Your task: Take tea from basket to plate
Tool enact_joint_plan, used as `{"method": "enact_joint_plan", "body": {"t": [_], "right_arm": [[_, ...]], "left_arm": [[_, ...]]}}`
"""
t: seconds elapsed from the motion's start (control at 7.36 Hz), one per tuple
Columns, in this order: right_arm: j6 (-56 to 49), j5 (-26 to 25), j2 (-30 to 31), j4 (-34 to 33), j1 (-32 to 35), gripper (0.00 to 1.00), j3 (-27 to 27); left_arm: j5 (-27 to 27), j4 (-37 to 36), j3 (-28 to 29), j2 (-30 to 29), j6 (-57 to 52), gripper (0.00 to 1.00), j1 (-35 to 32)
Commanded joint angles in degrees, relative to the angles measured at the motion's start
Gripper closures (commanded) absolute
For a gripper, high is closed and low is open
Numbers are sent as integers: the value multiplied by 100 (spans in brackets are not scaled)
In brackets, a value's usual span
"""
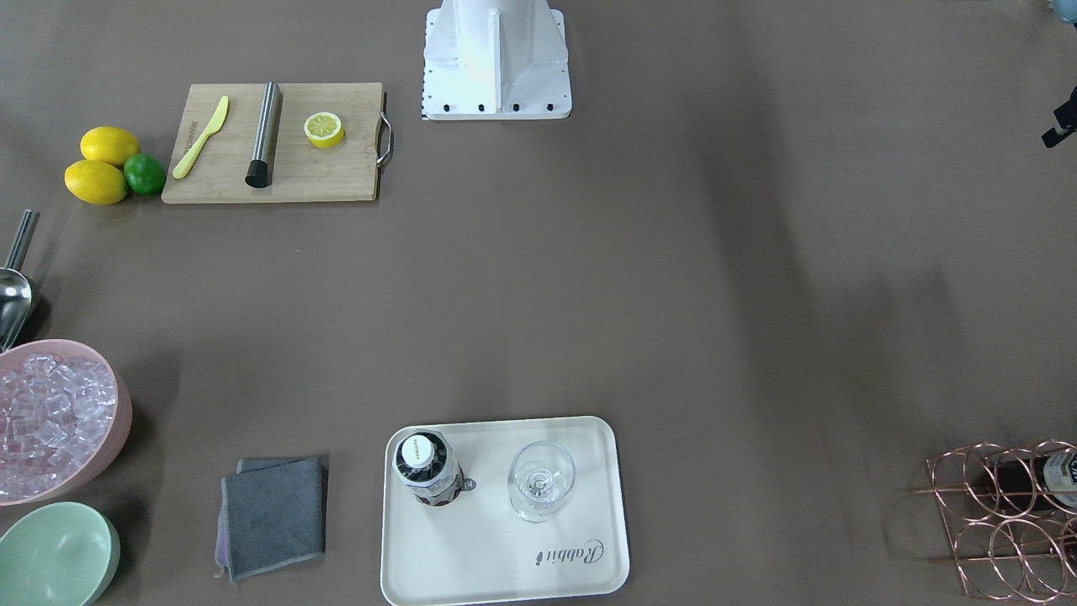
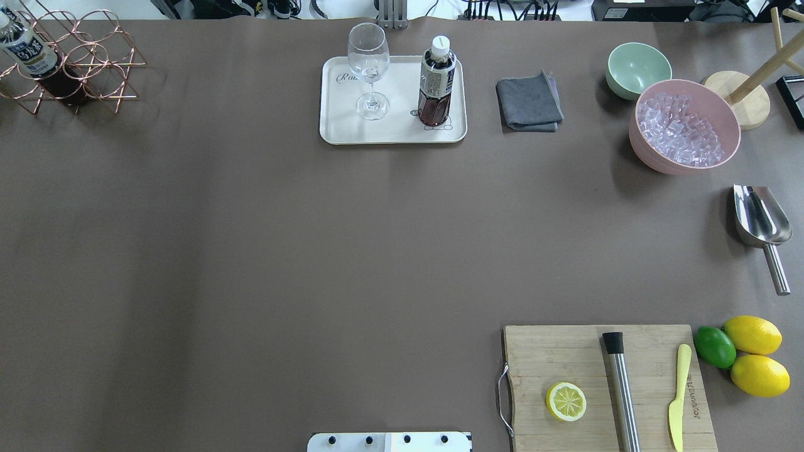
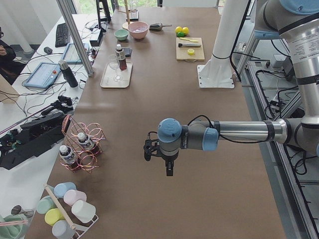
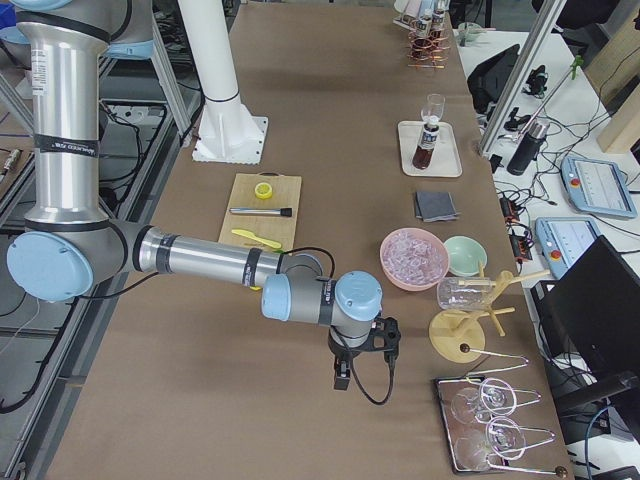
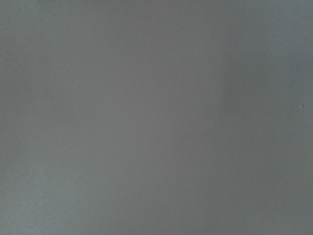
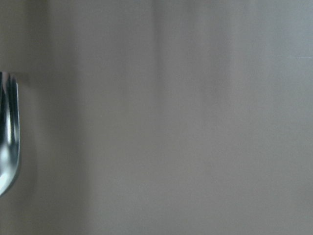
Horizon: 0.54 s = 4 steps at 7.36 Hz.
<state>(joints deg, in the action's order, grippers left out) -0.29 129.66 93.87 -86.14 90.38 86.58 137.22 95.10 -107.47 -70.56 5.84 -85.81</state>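
One tea bottle [image 2: 436, 81] stands upright on the cream plate [image 2: 392, 129], next to a stemmed glass [image 2: 369, 69]; it also shows in the front view [image 1: 427, 471]. The copper wire basket [image 2: 94, 63] sits at the table's far left corner with two more tea bottles [image 2: 28, 53] lying in it. My left gripper [image 3: 169, 167] hangs over bare table, apart from the basket [image 3: 84, 144]. My right gripper [image 4: 342, 378] hangs over bare table near the pink bowl. Both show only in side views, and they are open.
A cutting board [image 2: 603, 383] with a lemon half, a metal rod and a yellow knife lies at the near right, lemons and a lime beside it. A pink bowl of ice [image 2: 684, 125], a green bowl [image 2: 637, 69], a grey cloth [image 2: 529, 100] and a metal scoop [image 2: 760, 220] lie at the far right.
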Motion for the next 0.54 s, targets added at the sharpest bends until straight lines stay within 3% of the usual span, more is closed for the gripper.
{"method": "enact_joint_plan", "body": {"t": [0.0,0.41], "right_arm": [[311,-19,-543,-628,-178,0,-36],[293,-45,-554,-633,-284,0,-105]], "left_arm": [[-73,0,51,-45,-101,3,3],[-64,0,-11,-54,-101,3,-41]]}}
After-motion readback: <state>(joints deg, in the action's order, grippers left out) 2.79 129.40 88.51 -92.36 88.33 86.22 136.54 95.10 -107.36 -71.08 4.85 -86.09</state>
